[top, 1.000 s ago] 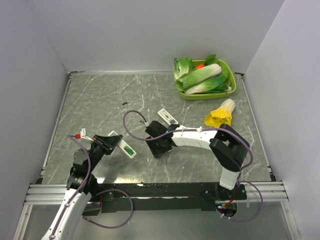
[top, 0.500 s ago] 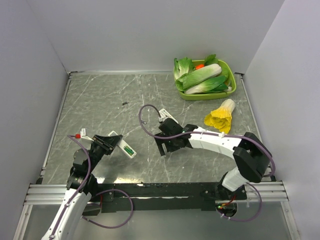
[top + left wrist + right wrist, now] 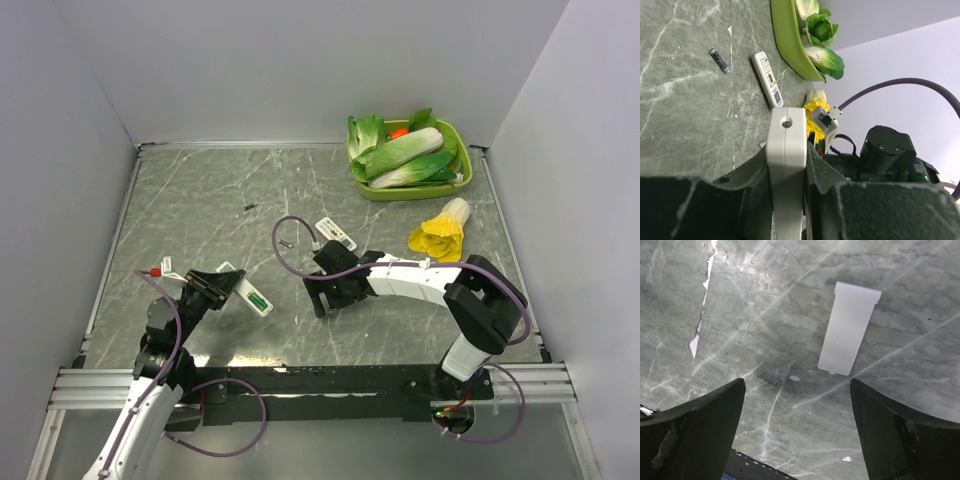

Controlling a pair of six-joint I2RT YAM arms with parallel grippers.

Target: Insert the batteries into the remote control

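Left gripper point(image 3: 228, 287): closed on the remote point(image 3: 786, 150), both fingers clamped on its long sides. The remote sits at the near-left of the counter point(image 3: 190, 200), its free end pointing toward the centre.
Batteries point(image 3: 257, 298): green shows in the remote's open bay. Too small to count.
Right gripper point(image 3: 797, 385): spread wide and holding nothing, over the counter mid-front, right of the remote and apart from it. Whether the fingertips touch the surface I cannot tell.
Cover point(image 3: 850, 335): one flat white plate lying on the counter just ahead of the right gripper's fingers point(image 3: 700, 420), untouched. It's hidden under the arm in the top view.

Counts:
- 2 remotes: the held one, plus a second remote point(image 3: 335, 233) flat on the counter just behind the right gripper.
- 2 small dark cylinders point(image 3: 719, 60), lying apart: one just left of the second remote, the other farther back and to the left.
- 1 green tray point(image 3: 462, 170) at the back right, filled with leafy greens.
- 1 yellow cabbage point(image 3: 440, 230) loose on the counter in front of the tray.

The right arm point(image 3: 420, 280) lies across the centre-right of the counter, between the second remote and the near edge.
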